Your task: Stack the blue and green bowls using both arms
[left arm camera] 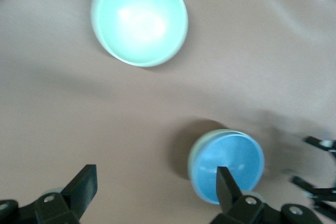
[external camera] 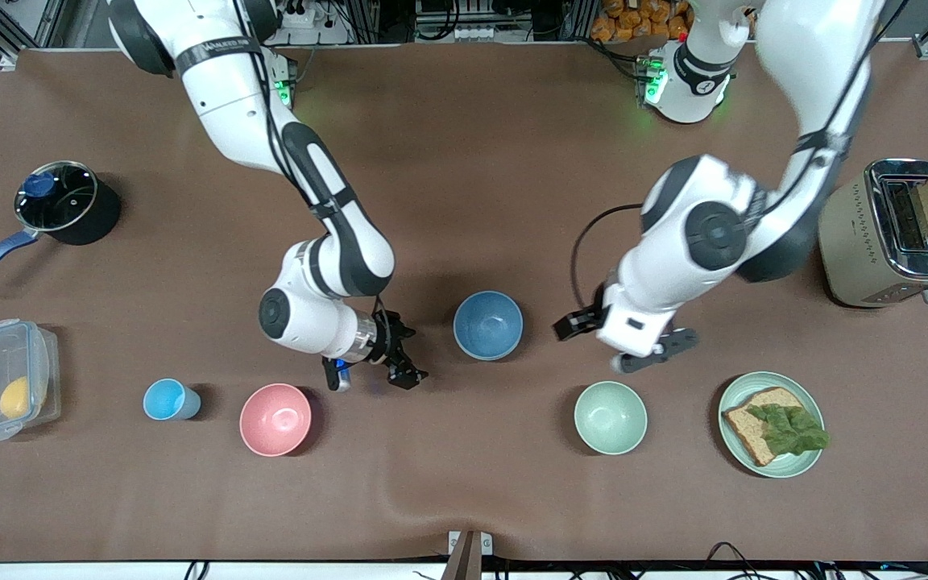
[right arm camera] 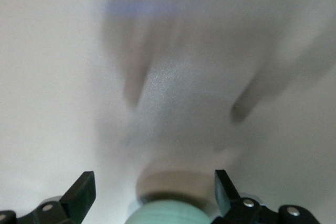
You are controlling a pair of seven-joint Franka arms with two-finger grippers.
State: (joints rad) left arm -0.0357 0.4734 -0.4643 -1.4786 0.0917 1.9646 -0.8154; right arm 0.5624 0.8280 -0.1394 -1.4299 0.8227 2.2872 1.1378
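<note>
The blue bowl (external camera: 488, 325) stands upright mid-table. The green bowl (external camera: 611, 417) stands nearer the front camera, toward the left arm's end. My left gripper (external camera: 627, 342) hangs open and empty over bare table between the two bowls. Its wrist view shows the open gripper (left arm camera: 156, 179), the green bowl (left arm camera: 139, 18) and the blue bowl (left arm camera: 227, 165) by one fingertip. My right gripper (external camera: 409, 354) is open and empty beside the blue bowl, toward the right arm's end. The right wrist view is blurred: the gripper (right arm camera: 154, 179) is open, with a pale green round shape (right arm camera: 168, 214) low between the fingers that I cannot identify.
A pink bowl (external camera: 275, 419) and a light-blue cup (external camera: 170, 399) stand by the right gripper. A plate with bread and lettuce (external camera: 734, 391) lies beside the green bowl. A toaster (external camera: 851, 234), a lidded pot (external camera: 61, 203) and a plastic box (external camera: 5, 391) sit at the table's ends.
</note>
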